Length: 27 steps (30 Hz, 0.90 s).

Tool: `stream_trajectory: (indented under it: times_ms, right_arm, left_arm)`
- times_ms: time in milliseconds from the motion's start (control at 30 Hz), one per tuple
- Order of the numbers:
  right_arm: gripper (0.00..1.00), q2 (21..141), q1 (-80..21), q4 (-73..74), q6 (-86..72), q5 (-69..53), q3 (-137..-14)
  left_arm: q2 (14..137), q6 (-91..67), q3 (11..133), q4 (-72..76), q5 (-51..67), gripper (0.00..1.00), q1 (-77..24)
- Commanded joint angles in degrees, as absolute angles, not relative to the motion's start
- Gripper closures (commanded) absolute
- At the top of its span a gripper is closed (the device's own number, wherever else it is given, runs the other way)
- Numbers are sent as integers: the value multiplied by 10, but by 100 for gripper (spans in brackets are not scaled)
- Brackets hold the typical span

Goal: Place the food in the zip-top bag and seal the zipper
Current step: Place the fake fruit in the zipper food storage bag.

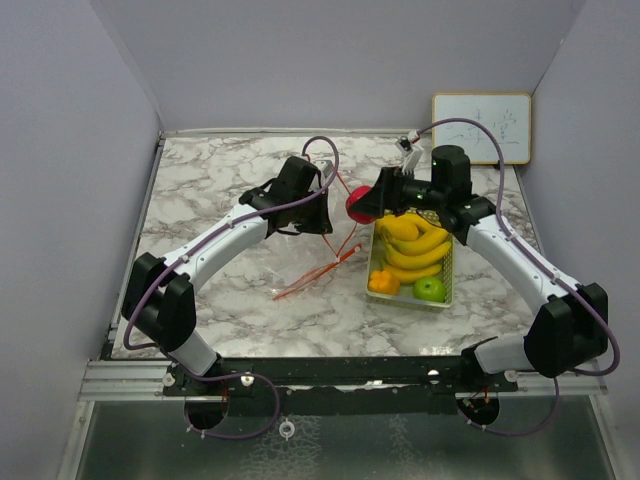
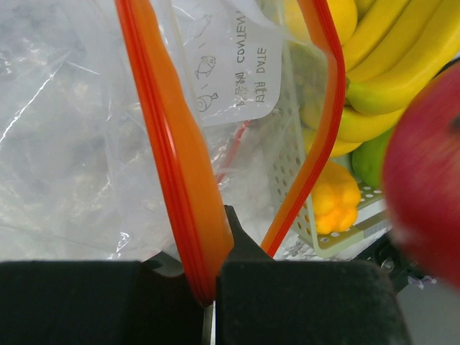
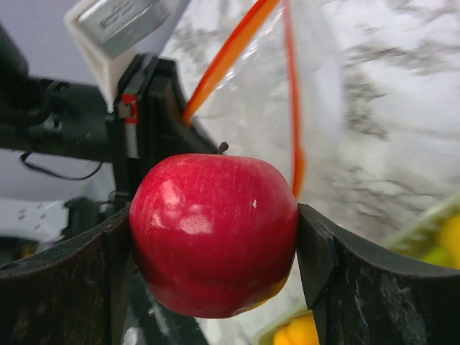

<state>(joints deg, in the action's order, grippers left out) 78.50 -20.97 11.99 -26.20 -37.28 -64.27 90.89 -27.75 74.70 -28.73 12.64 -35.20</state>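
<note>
**A:** Left of centre, the left jaws are clamped on the orange zipper strip [image 2: 172, 158] of the zip-top bag [image 2: 72, 144]. The film is thin, crinkly and limp, so the stiffer rim is the place to hold it.

**B:** And the red apple [image 3: 213, 233]?

**A:** It's mid-frame, squeezed across its widest part by the right jaws, beside the bag's mouth. It looks glossy, hard and round, probably light and slippery. The bananas [image 1: 415, 245] lie in the mesh tray [image 1: 446, 275], at right.
</note>
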Motion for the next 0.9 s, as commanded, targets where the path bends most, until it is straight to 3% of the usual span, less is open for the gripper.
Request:
stream_trajectory:
  times_ms: [0,167,600,867]
  right_arm:
    - [45,805,-226,-66,-368,-523,-615]
    - [45,833,-227,-90,-391,-516,-633]
    - [45,837,-227,72,-313,-240,-614]
    - [45,880,-240,135,-275,-186,-691]
  left_arm:
    - [907,-295,773,-265,181,100,-350]
    - [899,-309,765,-236,224,100,-349]
    - [838,-355,714,-154,352,100,-323]
    - [851,-410,695,-49,427,100,-322]
